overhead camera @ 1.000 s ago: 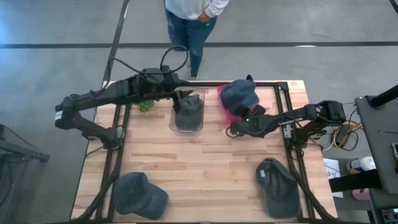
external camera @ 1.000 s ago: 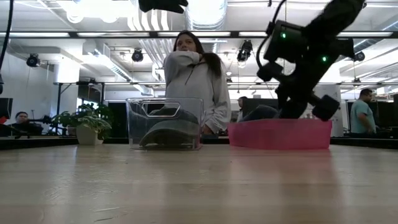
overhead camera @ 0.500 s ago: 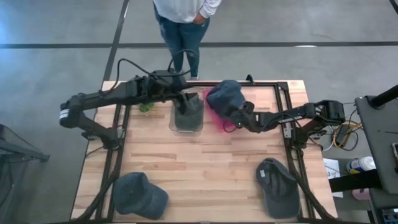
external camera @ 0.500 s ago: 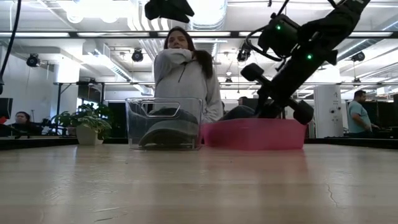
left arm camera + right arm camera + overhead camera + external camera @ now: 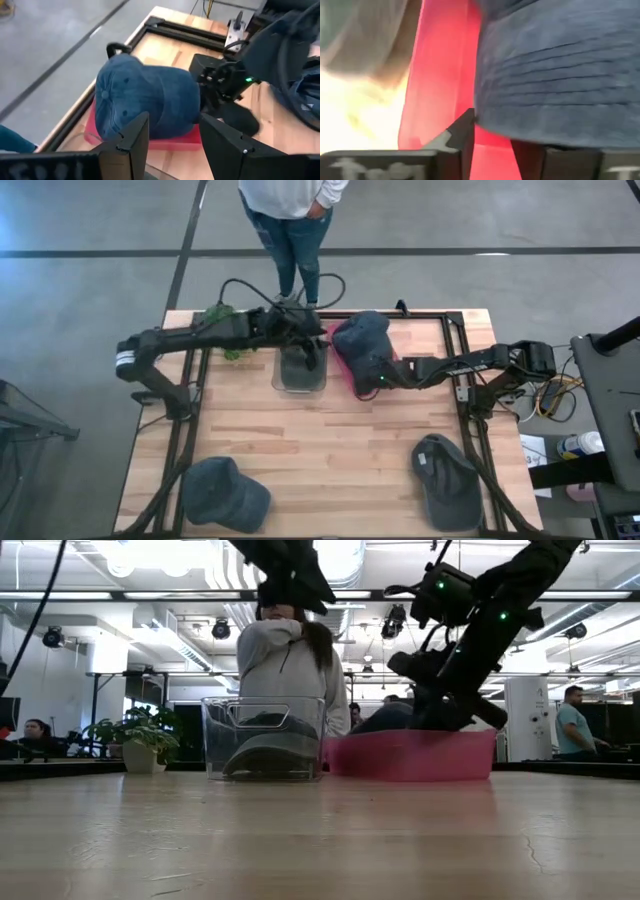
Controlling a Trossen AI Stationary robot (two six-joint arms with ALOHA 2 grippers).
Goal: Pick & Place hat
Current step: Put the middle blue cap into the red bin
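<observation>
The right hand (image 5: pixel 380 383) sits at the brim of a blue denim hat (image 5: pixel 362 340); whether its fingers grip it I cannot tell. The hat, domed and stitched, lies on the pink bin (image 5: pixel 170 141) at the worktop's (image 5: pixel 330 450) far edge. The left hand (image 5: pixel 312 360) hangs part open above the clear bin (image 5: pixel 264 738).

Small potted plant (image 5: pixel 128 743) at the table's (image 5: pixel 330 460) far-left corner — person (image 5: pixel 290 220) beyond.

From above, the blue cap (image 5: pixel 362 340) hides most of the pink bin (image 5: pixel 352 370); the right claw (image 5: pixel 381 377) is too small to read. The person (image 5: pixel 289 220) is cut off at the frame's top edge.
</observation>
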